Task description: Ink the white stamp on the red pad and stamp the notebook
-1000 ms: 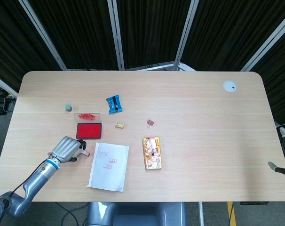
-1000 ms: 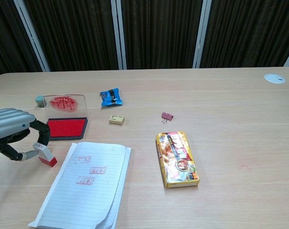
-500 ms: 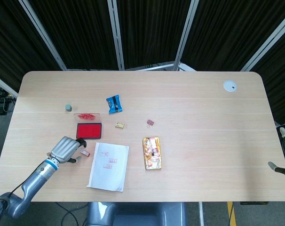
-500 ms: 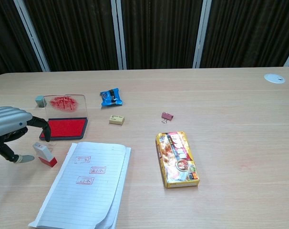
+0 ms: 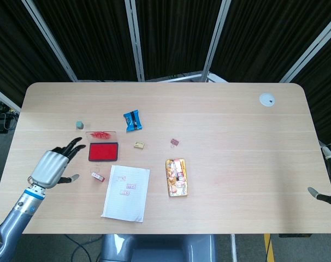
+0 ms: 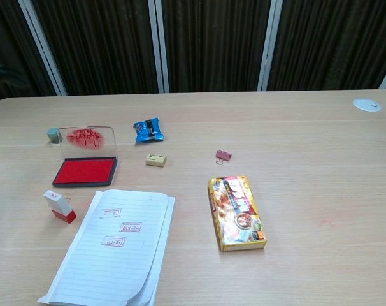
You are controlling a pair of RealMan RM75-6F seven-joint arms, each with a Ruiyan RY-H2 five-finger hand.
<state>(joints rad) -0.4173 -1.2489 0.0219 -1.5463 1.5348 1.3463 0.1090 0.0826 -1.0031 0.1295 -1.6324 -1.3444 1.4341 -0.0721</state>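
Observation:
The white stamp [image 5: 98, 176] [image 6: 59, 207], white body with a red base, stands free on the table just left of the notebook [image 5: 126, 192] [image 6: 113, 252]. The notebook's lined page carries three red imprints. Behind the stamp lies the open red ink pad [image 5: 103, 151] [image 6: 85, 171], its clear lid [image 6: 88, 139] smeared red. My left hand [image 5: 53, 164] hovers left of the stamp and the pad, fingers spread, holding nothing. At the table's right edge only a sliver of my right hand [image 5: 330, 177] shows, its visible fingers apart and empty.
A blue packet [image 5: 131, 120], a tan eraser [image 5: 139, 145], a pink binder clip [image 5: 175, 142] and a yellow snack box [image 5: 176, 177] lie right of the pad and the notebook. A small grey block [image 5: 79, 125] sits behind the pad. A white disc [image 5: 267, 99] is at the far right.
My left hand let go of the stamp, opened and drew back up and to the left. The stamp now stands alone beside the notebook. The right hand barely moved.

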